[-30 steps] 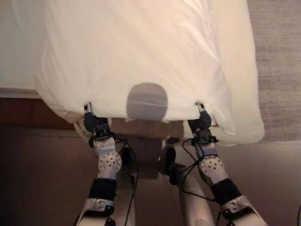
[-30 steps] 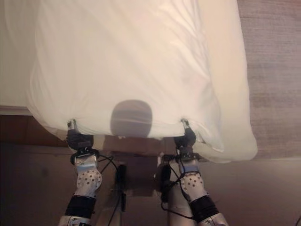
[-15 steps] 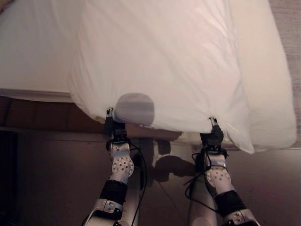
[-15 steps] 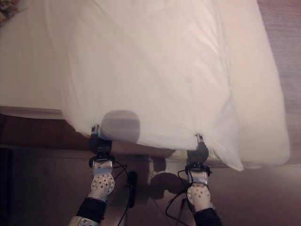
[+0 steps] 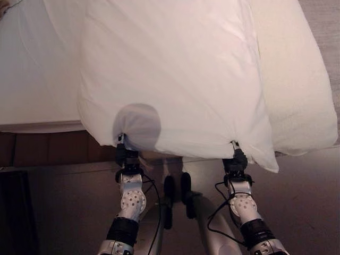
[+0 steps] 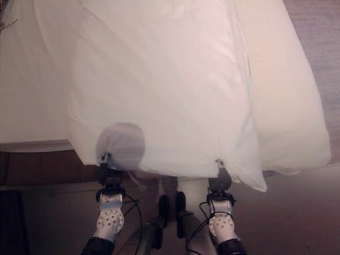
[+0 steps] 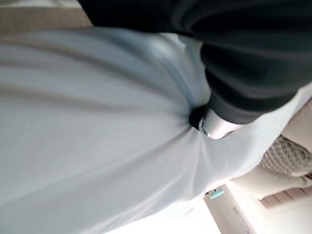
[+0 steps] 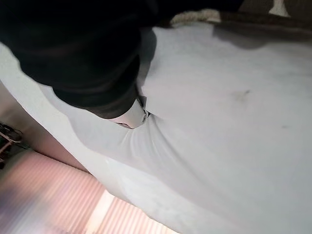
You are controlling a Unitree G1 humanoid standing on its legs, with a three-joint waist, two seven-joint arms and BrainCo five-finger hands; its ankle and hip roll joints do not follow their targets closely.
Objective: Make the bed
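Note:
A white duvet [image 5: 175, 79] hangs stretched between my two hands over the bed [image 5: 37, 85]. My left hand [image 5: 124, 154] pinches its near edge on the left, and the cloth bunches at the fingers [image 7: 212, 127]. At the right, my right hand [image 5: 236, 159] pinches the same edge, with cloth gathered at its fingers [image 8: 131, 114]. A round shadow lies on the duvet just above the left hand. The duvet's near right corner [image 5: 268, 162] droops past the right hand.
The white mattress sheet [image 5: 32, 69] shows to the left of the duvet, and a second white layer [image 5: 300, 95] lies to its right. A brown wooden bed frame [image 5: 48, 149] runs under the mattress edge. Grey carpet [image 5: 329, 21] lies at the far right.
The duvet's near edge and both hands have come lower and nearer to me. The whole picture has shifted, so the camera has moved as well.

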